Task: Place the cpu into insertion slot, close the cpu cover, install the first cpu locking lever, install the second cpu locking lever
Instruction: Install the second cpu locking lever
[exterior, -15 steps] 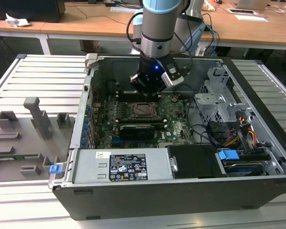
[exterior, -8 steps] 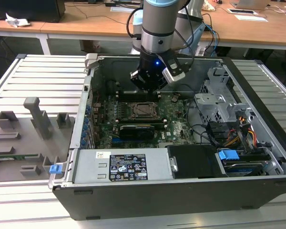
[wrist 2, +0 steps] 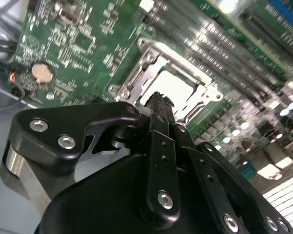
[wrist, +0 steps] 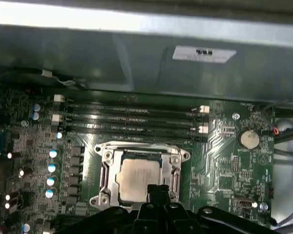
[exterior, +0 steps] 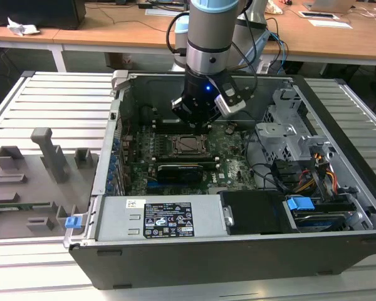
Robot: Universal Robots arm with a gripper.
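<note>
1. Above the green motherboard, inside the open computer case, the gripper hangs just over the socket area; in both wrist views its fingertips are pressed together with nothing between them.
2. Seated in the insertion slot, the cpu lies flat, silver top up; the cpu cover appears lowered around it as a metal frame, though whether the locking levers are latched cannot be told.
3. Risk, as a judgement: the closed fingertips sit near one edge of the chip, so a descent slightly off line could press on the chip or frame, scratch it, or shift the chip on the socket contacts.
4. Edges: the memory slots run just beside the socket on one side, capacitors on another, and a long black card lies close by in the exterior view.
5. Open room: the case wall stands beyond the memory slots; free space is mainly straight upward, sideways travel being hemmed in by these parts
</note>
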